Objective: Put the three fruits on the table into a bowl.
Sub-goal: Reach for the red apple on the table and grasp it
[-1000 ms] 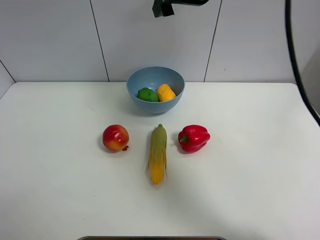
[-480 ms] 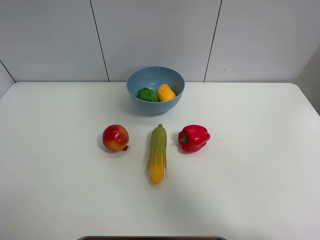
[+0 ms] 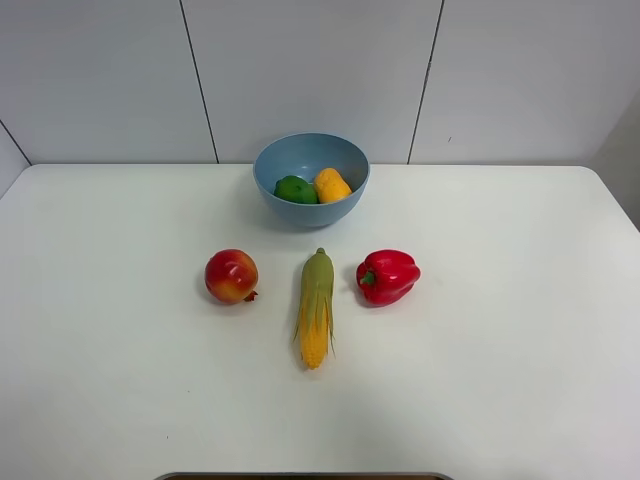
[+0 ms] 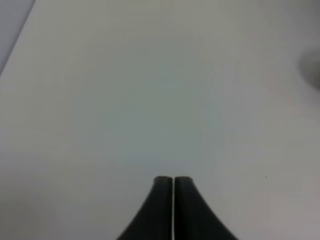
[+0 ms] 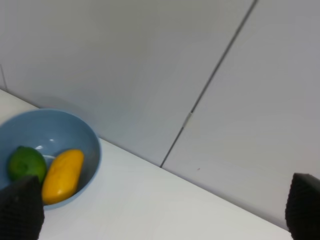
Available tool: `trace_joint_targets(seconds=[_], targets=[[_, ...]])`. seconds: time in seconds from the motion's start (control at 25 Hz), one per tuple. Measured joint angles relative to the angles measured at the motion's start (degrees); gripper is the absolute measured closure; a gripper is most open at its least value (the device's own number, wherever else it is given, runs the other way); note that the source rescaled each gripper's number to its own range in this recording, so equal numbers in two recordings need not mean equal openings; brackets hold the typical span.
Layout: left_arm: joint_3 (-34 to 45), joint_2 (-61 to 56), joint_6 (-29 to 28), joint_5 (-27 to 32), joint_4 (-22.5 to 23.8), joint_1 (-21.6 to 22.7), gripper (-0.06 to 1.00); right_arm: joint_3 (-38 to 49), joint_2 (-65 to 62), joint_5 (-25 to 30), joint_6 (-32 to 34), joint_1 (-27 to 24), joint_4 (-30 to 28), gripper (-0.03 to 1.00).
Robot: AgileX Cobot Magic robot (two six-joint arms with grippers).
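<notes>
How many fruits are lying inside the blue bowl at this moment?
2: the green fruit and the mango, side by side in the bowl. The near wall hides part of the bottom, so a smaller one could be unseen.

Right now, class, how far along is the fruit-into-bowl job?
Done: the small glossy green fruit and orange-yellow oblong fruit lie in the deep light-blue bowl. In hand: nothing; the left gripper is shut empty, the right gripper open. Left: the round red-yellow fruit on the white table.

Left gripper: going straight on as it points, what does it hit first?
Likely the bare table: the shut left gripper points at it, with nothing else in line. How far off is unclear.
</notes>
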Motion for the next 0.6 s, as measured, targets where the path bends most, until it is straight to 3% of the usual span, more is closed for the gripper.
trace_joint_targets(seconds=[0.6], targets=[[0.0, 0.0, 0.0, 0.0, 0.0, 0.0, 0.94, -0.07, -10.32, 1.08, -0.4, 0.0, 0.42, -0.03]])
